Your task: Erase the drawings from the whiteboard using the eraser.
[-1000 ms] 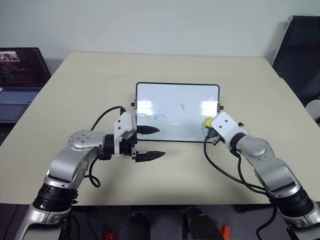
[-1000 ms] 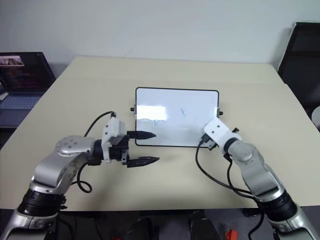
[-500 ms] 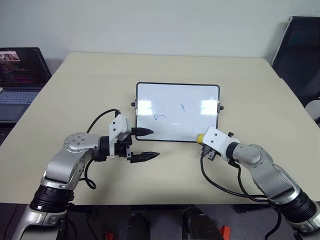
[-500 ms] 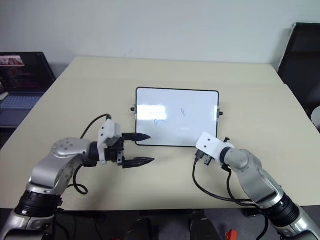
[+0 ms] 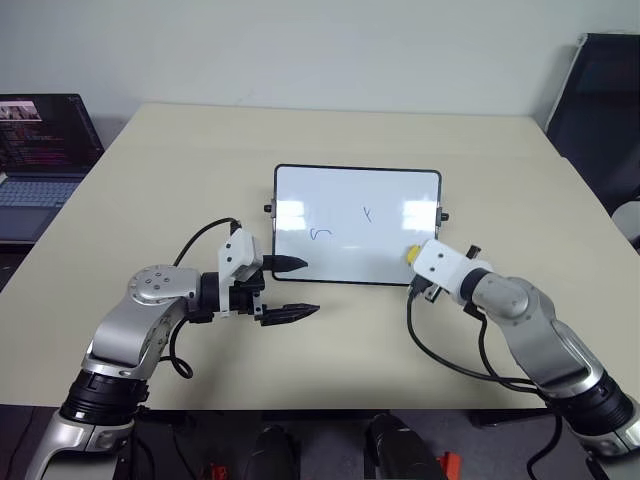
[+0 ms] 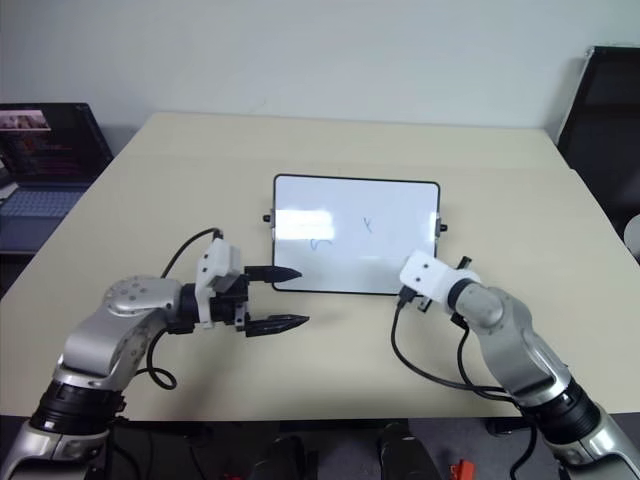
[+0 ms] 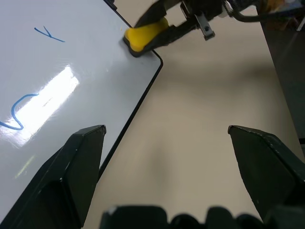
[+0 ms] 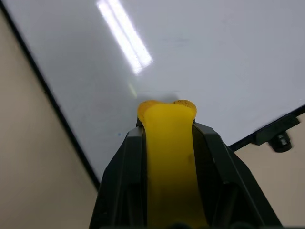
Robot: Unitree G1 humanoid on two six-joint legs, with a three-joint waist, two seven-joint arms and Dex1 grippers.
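Observation:
The whiteboard [image 5: 357,190] stands in the middle of the table. Two of the blue drawings show on it: a squiggle [image 5: 320,234] near its left side and a small cross [image 5: 366,213] at its centre. My right gripper [image 5: 413,257] is shut on the yellow eraser [image 5: 411,253], whose tip sits on the board's near right corner. From the left wrist, the eraser [image 7: 145,34] shows its black base against that corner. My left gripper [image 5: 310,287] stands open at the board's near left corner, one fingertip over the frame, with nothing in it.
An open laptop [image 5: 40,150] sits past the table's left edge, and a black chair [image 5: 600,110] stands at the far right. Bare table [image 5: 200,170] surrounds the board on all sides.
My right gripper slid with the eraser off the board's near edge toward me, then came back up onto the near right corner. The left arm has drawn back slightly to the left.

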